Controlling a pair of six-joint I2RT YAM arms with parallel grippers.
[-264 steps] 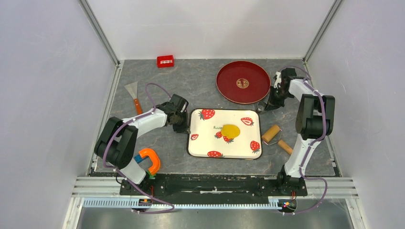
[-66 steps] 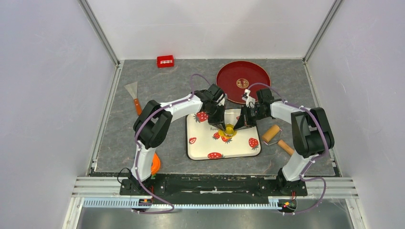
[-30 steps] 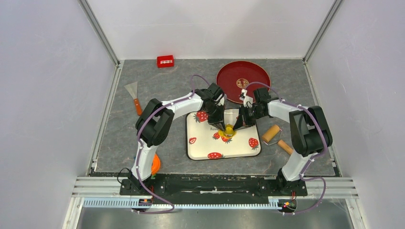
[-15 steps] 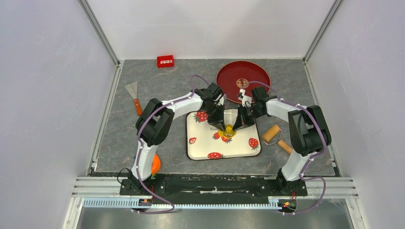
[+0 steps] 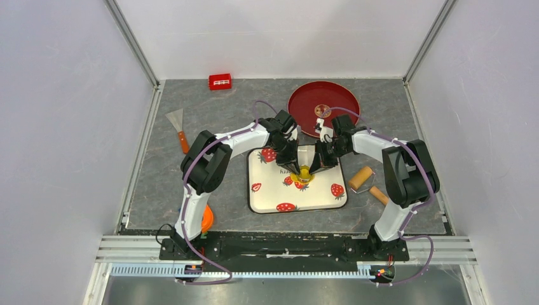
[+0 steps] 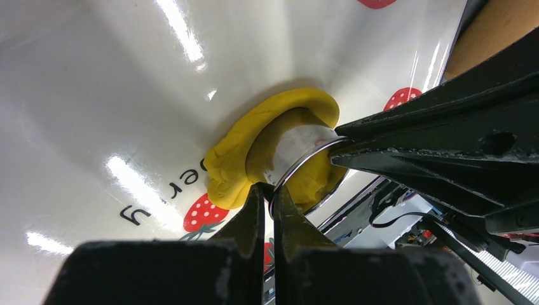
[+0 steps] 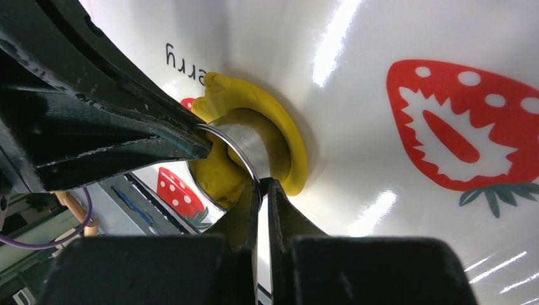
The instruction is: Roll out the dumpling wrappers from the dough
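1. Top external view: I am watching both arms reaching in over the white strawberry-print tray (image 5: pixel 318 198), with their tips meeting over its far middle part, near the red plate (image 5: pixel 342 109).
2. The left gripper (image 5: pixel 294 168) is coming in from the left. In its wrist view the left gripper (image 6: pixel 268 194) is pinching the thin rim of a metal ring cutter (image 6: pixel 297 147), its fingers almost together.
3. The right gripper (image 5: pixel 314 168) is coming in from the right. In its wrist view the right gripper (image 7: pixel 261 188) is pinching the rim of the same ring cutter (image 7: pixel 236 141) on the opposite side, its fingers just as narrow.
4. The dough (image 5: pixel 303 175) is lying flattened on the tray under both tips. The ring cutter is standing in the dough (image 6: pixel 230 155), and yellow is showing both inside the ring and bulging around its outside (image 7: pixel 287 141).
5. I am also seeing a wooden roller (image 5: pixel 361 178) lying on the table just right of the tray, a scraper (image 5: pixel 179 124) well to the left, a small red block (image 5: pixel 220 81) at the far edge, and an orange clamp (image 5: pixel 205 220) by the left arm's base.
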